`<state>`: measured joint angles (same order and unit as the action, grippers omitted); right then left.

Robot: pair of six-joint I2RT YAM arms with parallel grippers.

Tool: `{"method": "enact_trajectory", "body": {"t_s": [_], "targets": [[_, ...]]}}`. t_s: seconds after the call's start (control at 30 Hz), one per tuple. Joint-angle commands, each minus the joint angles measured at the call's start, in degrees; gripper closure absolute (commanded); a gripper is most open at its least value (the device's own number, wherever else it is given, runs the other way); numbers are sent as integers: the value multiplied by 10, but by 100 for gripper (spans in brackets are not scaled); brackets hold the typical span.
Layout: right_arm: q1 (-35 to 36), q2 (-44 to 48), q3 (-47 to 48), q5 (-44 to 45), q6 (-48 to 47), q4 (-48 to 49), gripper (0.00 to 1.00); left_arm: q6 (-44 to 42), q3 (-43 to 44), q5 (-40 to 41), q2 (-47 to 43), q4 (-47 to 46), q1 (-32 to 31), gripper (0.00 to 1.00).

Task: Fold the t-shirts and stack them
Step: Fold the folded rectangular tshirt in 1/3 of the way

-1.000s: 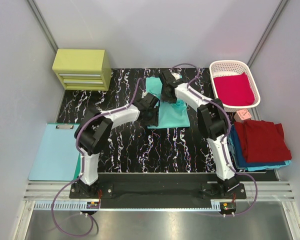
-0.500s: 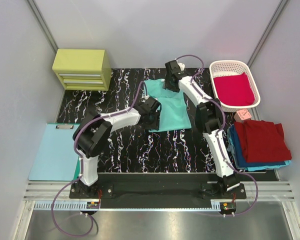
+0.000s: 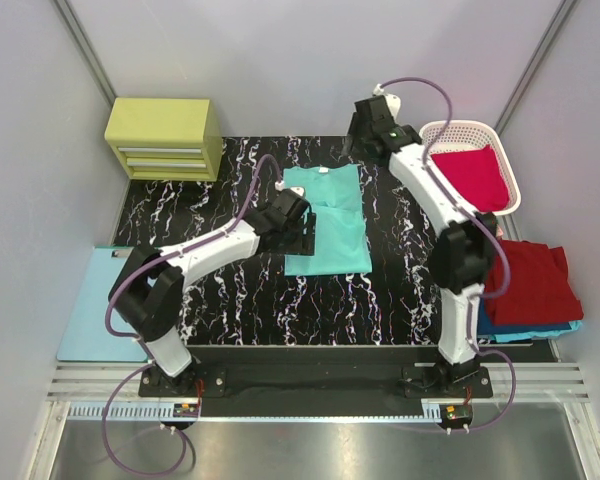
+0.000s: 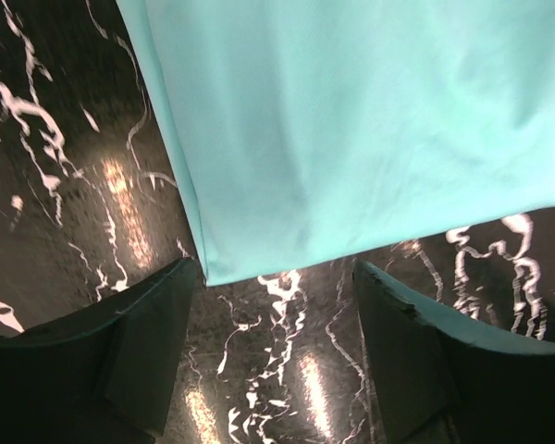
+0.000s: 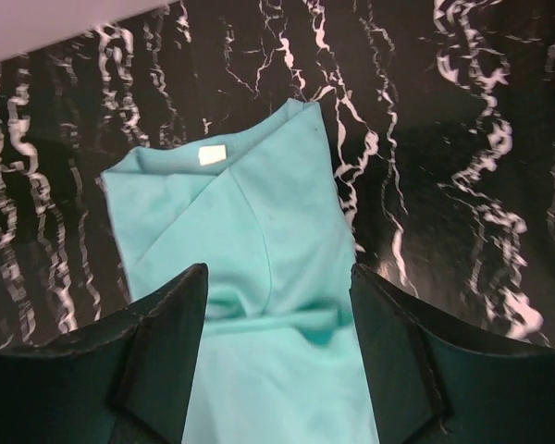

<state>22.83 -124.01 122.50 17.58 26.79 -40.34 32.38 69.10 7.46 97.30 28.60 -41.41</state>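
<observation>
From above, the mint-teal t-shirt (image 3: 332, 228) lies flat on the black marbled table (image 3: 240, 290), collar toward the far side. The left end effector (image 3: 302, 232) sits at the shirt's left edge. The right end effector (image 3: 359, 139) hangs beyond the collar end, apart from the cloth. To the right of the right end effector stands a white lattice basket (image 3: 451, 128) with a crimson t-shirt (image 3: 470, 178) inside. Nearer the arm bases on that side, a dark red t-shirt (image 3: 525, 280) lies on top of a blue t-shirt (image 3: 478, 312). Well to the left of the left end effector are a yellow-green drawer box (image 3: 163, 137) and a pale blue clipboard (image 3: 105, 305).

At the left wrist, the left end effector (image 4: 273, 277) has its fingers (image 4: 120, 351) spread wide, with nothing between them. The mint-teal t-shirt (image 4: 351, 129) fills the area ahead. One corner of the shirt reaches just in front of the gap, close to the left-hand fingertip, and bare table (image 4: 287, 370) shows between the fingers.

At the right wrist, the right end effector (image 5: 277, 277) is also spread and grips nothing. The mint-teal t-shirt (image 5: 259, 240) lies below and ahead of it, running under the gap between the fingers (image 5: 398, 351). A white label (image 5: 213, 154) shows at the collar ahead, and a fold line runs diagonally down the cloth from the collar. The fingertips do not touch the cloth.
</observation>
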Motion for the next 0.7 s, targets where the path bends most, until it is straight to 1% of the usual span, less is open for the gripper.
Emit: {"method": "enact_trajectory", "body": {"t_s": [0.0,0.03,0.07,0.1,0.17,0.2,0.23,0.3,0.33,0.43,0.47,0.67], "targets": [[12,158,-203,8,20,53,29,-17,24,16,-18,-16,0,24],[19,202,-241,4,21,58,30,-20,22,10,-19,-16,-1,24],[36,220,-277,11,21,61,30,-22,20,-6,-18,-16,-1,24],[48,238,-343,15,20,61,31,-29,15,-13,-15,-15,-1,25],[66,283,-407,18,27,61,35,-33,3,-25,-10,-14,-3,28],[82,296,-464,18,34,59,37,-33,-1,-27,-6,-14,-3,29],[85,320,-488,19,44,55,43,-31,-6,-27,-3,-14,-3,30],[96,351,-550,7,68,56,48,-28,-18,-24,-1,-14,-5,31],[101,360,-567,8,72,55,53,-28,-22,-23,-2,-17,-6,31],[109,386,-618,10,85,55,56,-29,-32,-16,-4,-18,-6,32],[109,391,-634,11,92,55,60,-31,-34,-15,-3,-18,-6,32],[109,404,-669,13,99,55,60,-25,-42,-12,2,-19,-9,32]]}}
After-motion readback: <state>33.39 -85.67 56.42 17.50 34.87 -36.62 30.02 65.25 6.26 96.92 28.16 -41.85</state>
